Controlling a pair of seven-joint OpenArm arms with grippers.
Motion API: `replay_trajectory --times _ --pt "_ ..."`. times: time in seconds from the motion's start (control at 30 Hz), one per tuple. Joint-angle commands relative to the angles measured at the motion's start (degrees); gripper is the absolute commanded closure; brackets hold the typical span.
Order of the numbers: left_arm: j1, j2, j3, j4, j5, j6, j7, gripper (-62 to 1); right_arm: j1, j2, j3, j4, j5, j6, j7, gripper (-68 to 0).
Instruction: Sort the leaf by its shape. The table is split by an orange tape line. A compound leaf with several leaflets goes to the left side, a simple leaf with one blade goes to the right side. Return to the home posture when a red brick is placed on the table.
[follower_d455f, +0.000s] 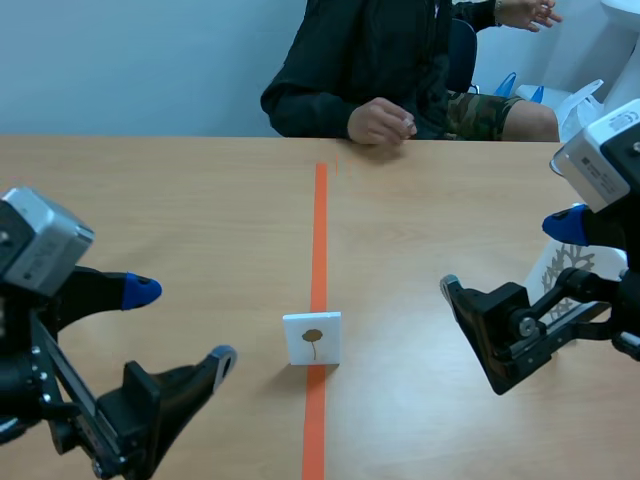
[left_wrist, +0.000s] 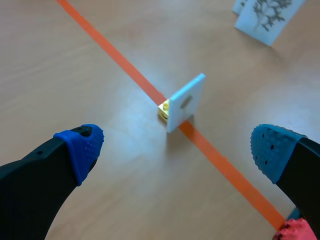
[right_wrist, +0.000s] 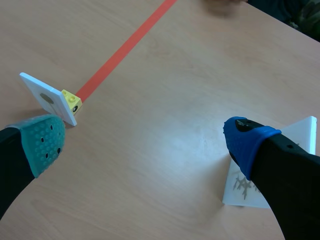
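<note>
You're at the opening of a sort. The small white card (follower_d455f: 312, 338) stands upright on the orange tape line (follower_d455f: 320, 230), untouched. Its print shows one rounded blade on a thin stem, so I judge it a simple leaf, bound for the right side. Your left pincer (follower_d455f: 183, 324) and right pincer (follower_d455f: 507, 255) both hang released, fingers wide, one on either side of the card and apart from it.

The card is thin, flat and stiff, propped by a little yellow studded brick (right_wrist: 72, 101) at the foot of its back. Pinch it low across the flat faces, or it may tip.

A second card (left_wrist: 267, 20) with a branching print sits on the wood-grain counter (follower_d455f: 180, 200) near the right pincer, so set yours down apart from it.
</note>
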Motion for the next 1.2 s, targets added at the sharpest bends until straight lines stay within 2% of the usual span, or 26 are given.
replay_trajectory --times 0.0,0.1,0.23,0.47,0.7,0.8,0.9,0.97,1.17 --pt "-1.6 0.2 1.2 -0.6 -0.6 0.1 -0.9 -62.3 0.4 0.3 0.5 0.2 0.2 -0.3 0.8 -67.9" --pt "-3.2 1.4 2.7 -2.6 -0.3 0.2 -1.1 -62.3 0.4 0.3 0.5 0.2 -0.1 -0.3 0.8 -67.9" --pt "-6.8 3.1 4.6 -7.9 3.6 0.2 -3.7 -62.3 0.4 0.3 0.5 0.2 0.0 -0.2 0.8 -67.9" --pt "-15.0 3.1 10.1 -19.0 4.3 0.1 -8.7 -62.3 0.4 0.3 0.5 0.2 -0.1 -0.2 0.8 -67.9" --pt "-22.0 3.2 16.9 -27.3 9.4 0.1 -13.9 -62.3 0.4 0.3 0.5 0.2 -0.1 -0.2 0.8 -67.9" --pt "-24.3 3.3 19.4 -29.7 9.9 0.2 -16.3 -62.3 0.4 0.3 0.5 0.2 -0.1 -0.2 0.8 -67.9" --pt "-26.2 4.4 20.4 -32.3 12.6 1.0 -17.9 -62.3 0.4 0.3 0.5 0.2 -0.1 -0.2 0.8 -67.9" --pt "-27.4 5.4 20.9 -34.4 13.3 2.1 -19.0 -62.3 0.4 0.3 0.5 0.2 -0.1 -0.2 0.8 -67.9" --pt "-31.4 7.8 23.3 -40.9 15.1 2.4 -21.8 -62.3 0.4 0.3 0.5 0.2 -0.1 -0.2 0.7 -67.9"
